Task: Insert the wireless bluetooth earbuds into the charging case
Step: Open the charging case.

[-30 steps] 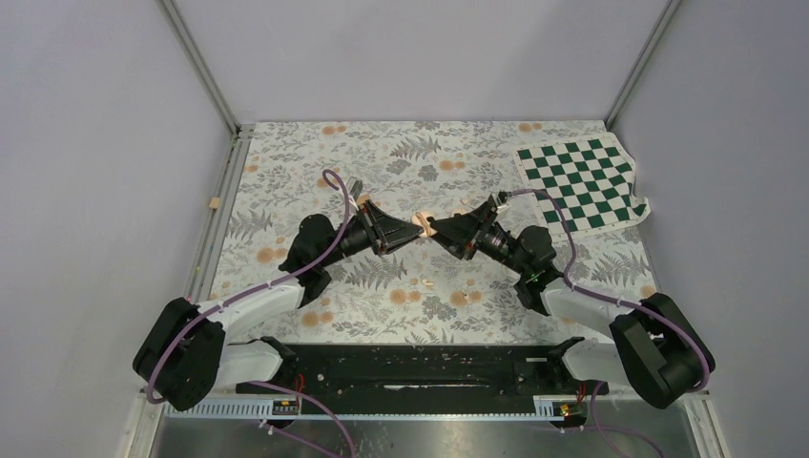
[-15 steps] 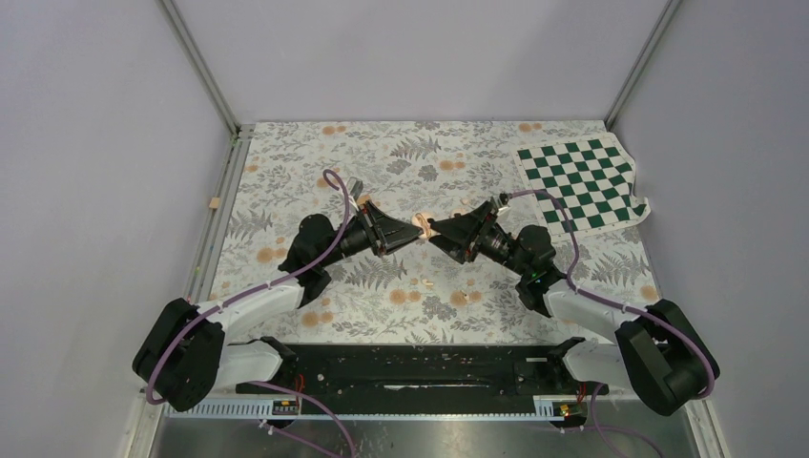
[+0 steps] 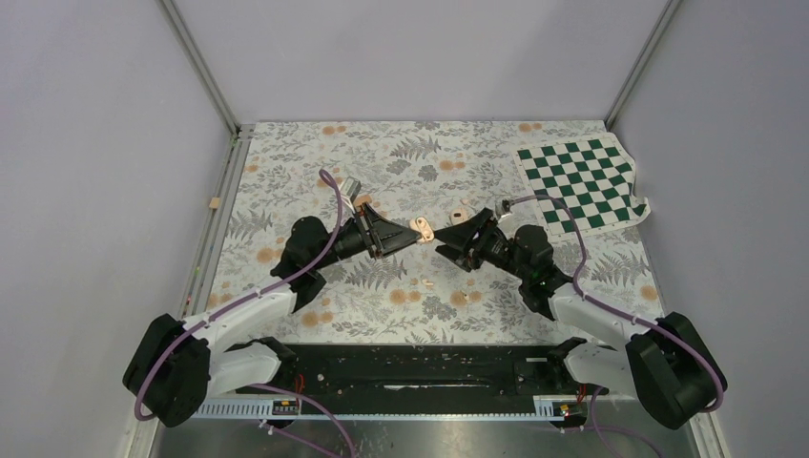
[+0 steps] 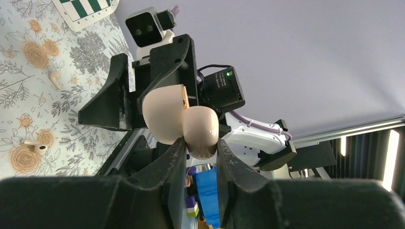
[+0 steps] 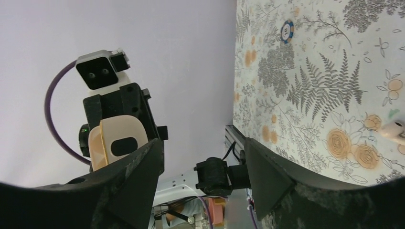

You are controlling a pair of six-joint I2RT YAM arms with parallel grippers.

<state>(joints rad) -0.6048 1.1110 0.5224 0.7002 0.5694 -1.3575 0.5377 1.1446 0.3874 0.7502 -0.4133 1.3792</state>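
Fetch an earbud (image 4: 34, 146).
Your left gripper (image 4: 200, 145) clamps the charging case (image 4: 181, 119); lower the spread, empty right gripper (image 5: 203, 145) over one.

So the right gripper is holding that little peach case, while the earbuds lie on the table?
No: the left gripper holds the charging case, as the left wrist view shows. The right gripper is open. The earbuds do lie on the table.

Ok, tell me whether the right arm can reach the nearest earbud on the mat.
Probably yes: the right gripper is open and empty, and the earbud lies bare on the mat close to it, with nothing between.
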